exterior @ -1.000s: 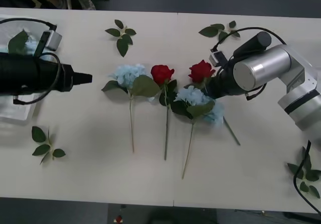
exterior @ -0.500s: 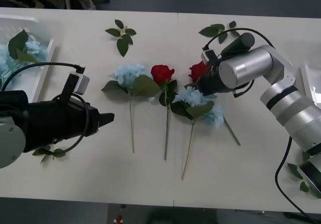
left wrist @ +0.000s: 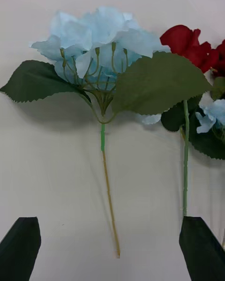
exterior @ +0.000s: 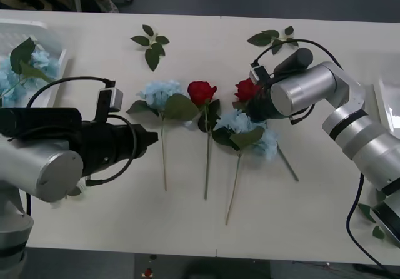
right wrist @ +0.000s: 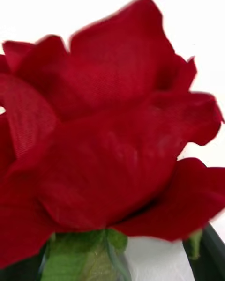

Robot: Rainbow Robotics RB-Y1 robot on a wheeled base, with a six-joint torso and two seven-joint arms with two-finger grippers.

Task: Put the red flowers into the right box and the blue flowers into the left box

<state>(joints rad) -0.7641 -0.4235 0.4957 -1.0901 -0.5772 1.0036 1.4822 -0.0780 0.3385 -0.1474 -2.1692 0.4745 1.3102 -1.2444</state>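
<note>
my two grippers among the flowers on the table

my left gripper (left wrist: pixel 110 248) is spread apart over a blue flower (left wrist: pixel 96 37); my right gripper is open, whether moving or still i cannot tell, close against a red rose (right wrist: pixel 108 136).

Two red roses lie on my tabletop (exterior: pixel 187 223): the middle rose (exterior: pixel 202 92) rests flat, its stem pointing toward me, and the right rose (exterior: pixel 246 89) sits close beside it, its bloom (right wrist: pixel 108 136) close up in my right wrist view. A pale blue hydrangea (exterior: pixel 160 94) with two broad green leaves lies just left of the middle rose, stem toward me (left wrist: pixel 110 201). Another blue hydrangea (exterior: pixel 242 126) lies over the right rose's stem. A third blue cluster (exterior: pixel 39 59) rests inside the slotted white left box (exterior: pixel 53 97). The right box's rim (exterior: pixel 380 104) shows at the far right.
</note>
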